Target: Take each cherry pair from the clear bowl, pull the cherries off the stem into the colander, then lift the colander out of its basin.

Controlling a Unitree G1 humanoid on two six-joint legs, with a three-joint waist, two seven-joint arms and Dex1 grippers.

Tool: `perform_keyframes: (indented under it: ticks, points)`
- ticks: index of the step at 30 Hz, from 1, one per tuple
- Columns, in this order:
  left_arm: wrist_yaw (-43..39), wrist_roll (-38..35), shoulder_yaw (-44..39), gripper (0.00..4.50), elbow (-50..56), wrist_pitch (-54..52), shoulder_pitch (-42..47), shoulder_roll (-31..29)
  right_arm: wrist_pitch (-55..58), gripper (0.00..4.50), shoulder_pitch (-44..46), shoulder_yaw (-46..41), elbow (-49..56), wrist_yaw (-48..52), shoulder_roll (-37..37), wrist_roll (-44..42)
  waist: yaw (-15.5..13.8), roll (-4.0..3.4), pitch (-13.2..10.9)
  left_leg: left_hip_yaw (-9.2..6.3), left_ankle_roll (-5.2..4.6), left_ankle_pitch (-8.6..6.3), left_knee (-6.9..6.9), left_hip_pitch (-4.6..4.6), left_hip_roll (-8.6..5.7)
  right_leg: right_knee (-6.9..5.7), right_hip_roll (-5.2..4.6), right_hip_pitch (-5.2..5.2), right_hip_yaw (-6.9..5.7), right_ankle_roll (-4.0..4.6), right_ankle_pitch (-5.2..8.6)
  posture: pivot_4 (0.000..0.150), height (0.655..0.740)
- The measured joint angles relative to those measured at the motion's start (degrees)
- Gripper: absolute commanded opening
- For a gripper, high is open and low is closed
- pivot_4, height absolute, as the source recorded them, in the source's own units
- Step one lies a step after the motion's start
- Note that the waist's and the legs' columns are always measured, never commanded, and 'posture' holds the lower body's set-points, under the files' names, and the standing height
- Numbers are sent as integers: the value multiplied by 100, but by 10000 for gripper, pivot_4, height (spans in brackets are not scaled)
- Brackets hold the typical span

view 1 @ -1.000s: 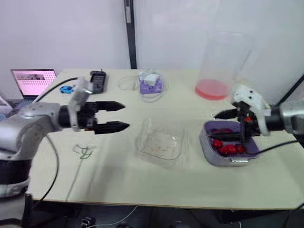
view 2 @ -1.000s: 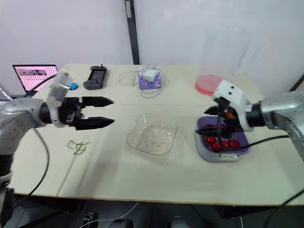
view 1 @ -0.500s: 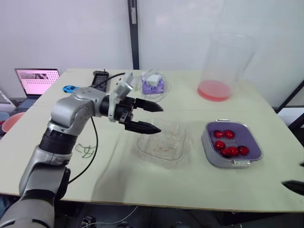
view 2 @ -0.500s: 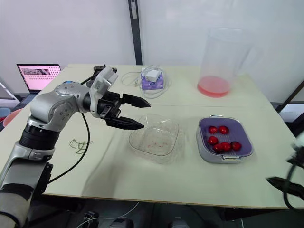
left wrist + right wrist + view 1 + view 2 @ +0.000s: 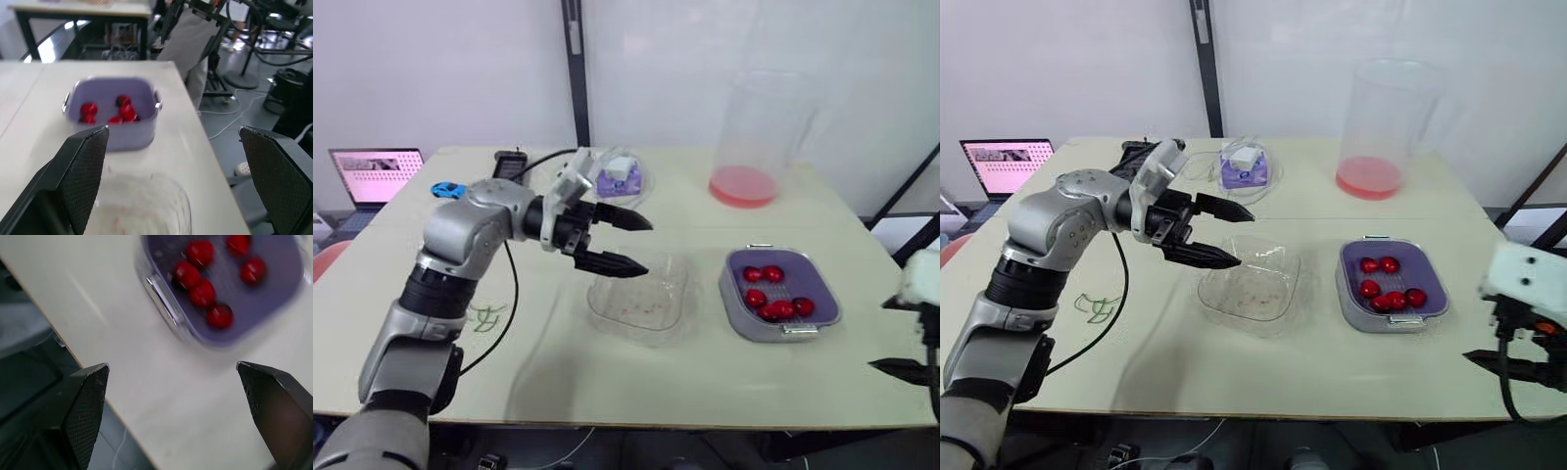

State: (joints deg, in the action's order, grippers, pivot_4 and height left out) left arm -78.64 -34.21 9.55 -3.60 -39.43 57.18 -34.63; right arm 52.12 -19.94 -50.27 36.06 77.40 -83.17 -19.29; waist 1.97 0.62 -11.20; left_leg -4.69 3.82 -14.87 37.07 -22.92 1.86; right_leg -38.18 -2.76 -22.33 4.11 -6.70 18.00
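Since the clear square plastic bowl (image 5: 636,299) at the centre of the worktop (image 5: 607,377) looks empty, with only reddish specks as far as you can tell, you're at the last step: lifting the purple perforated colander (image 5: 813,284), which holds the loose red cherries (image 5: 755,297), out of its grey basin (image 5: 754,328) on the right. Your left gripper (image 5: 648,245) hovers over the bowl's far-left rim, jaws wide and empty. Your right gripper (image 5: 879,336) hangs off the near right edge, jaws wide and empty too. Bring it to the colander's metal handle (image 5: 163,297). The writing on the open laptop's (image 5: 374,174) pink screen, far left, can't be read.

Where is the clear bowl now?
In the head views the clear bowl sits mid-table, left of the purple colander, left gripper near its left rim.
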Motion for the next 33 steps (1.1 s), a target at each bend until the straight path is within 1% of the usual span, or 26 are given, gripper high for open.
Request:
perform_keyframes:
  ticks: [5,6,7,11,14,15,19,22,23,24,25,28,33]
  points:
    - [312,0,-93,44510,255,2,-121,48,-1276,45000,1069,1917,-732,-466,-835,-130,-1,-1,0,1,1,0,2,-13,-1,1,-5,-15,-1,-3,-2,1500,7332]
    - [336,0,-110,44510,275,2,-147,35,-1374,45000,1140,2071,-788,-515,-872,-128,2,-1,0,1,1,0,2,-13,0,1,-4,-17,-1,-3,-2,1500,7332]
    - [402,34,-150,44510,365,13,-283,-60,-1663,45000,1453,2639,-951,-638,-930,-122,19,-1,0,0,1,0,0,-15,1,0,-2,-20,-2,-2,-2,1500,7332]
    - [554,111,-200,44510,438,13,-480,-189,-2063,45000,2259,3938,-1137,-760,-870,-58,35,-3,-1,0,2,1,4,-23,0,-3,-4,-28,-1,-2,-2,1500,7332]
    - [644,118,-221,45000,533,12,-515,-245,-2144,35485,3135,4721,-1214,-713,-607,116,40,-4,-1,-1,3,2,5,-24,0,-3,-3,-29,-2,-2,-2,1500,7332]
    - [665,117,-231,45000,576,10,-533,-250,-2173,31519,3376,4932,-1268,-690,-509,221,41,-4,-1,-2,4,2,6,-25,0,-3,-3,-30,-2,-2,-2,1500,7332]
    - [774,115,-248,45000,703,-14,-575,-271,-2256,31519,4086,5692,-1533,-498,-133,755,33,-6,-2,-2,5,3,6,-30,0,-6,-3,-37,-3,-2,-2,1500,7332]
    - [832,110,-250,45000,721,-27,-574,-275,-2252,31519,4331,5952,-1646,-307,-67,984,32,-7,-1,-2,4,3,6,-34,0,-8,-3,-42,-3,-2,-2,1500,7332]
    - [864,110,-250,45000,725,-29,-573,-274,-2251,27872,4421,6007,-1677,-249,-10,1054,38,-7,-1,-2,4,3,6,-34,0,-8,-3,-42,-2,-2,-3,1500,7332]
    - [882,110,-249,45000,731,-29,-574,-274,-2247,26738,4463,6050,-1695,-221,16,1085,39,-7,-1,-2,4,3,6,-34,0,-9,-3,-43,-2,-2,-3,1500,7332]
    - [898,111,-249,45000,740,-29,-574,-274,-2215,23756,4507,6095,-1727,-161,63,1127,39,-7,-1,-2,4,2,6,-33,0,-9,-2,-43,-3,-2,-3,1500,7332]
    - [955,105,-250,45000,790,-30,-574,-270,-2131,9658,4585,6219,-1773,-23,119,1235,34,-8,-1,-2,4,2,6,-34,0,-11,-3,-44,-2,-2,-3,1500,7332]
    - [1020,94,-256,45000,788,-42,-573,-244,-2094,9658,4708,6297,-1820,106,206,1367,39,-9,-1,-2,4,2,10,-34,-1,-14,-3,-44,-2,-2,-3,1500,7332]
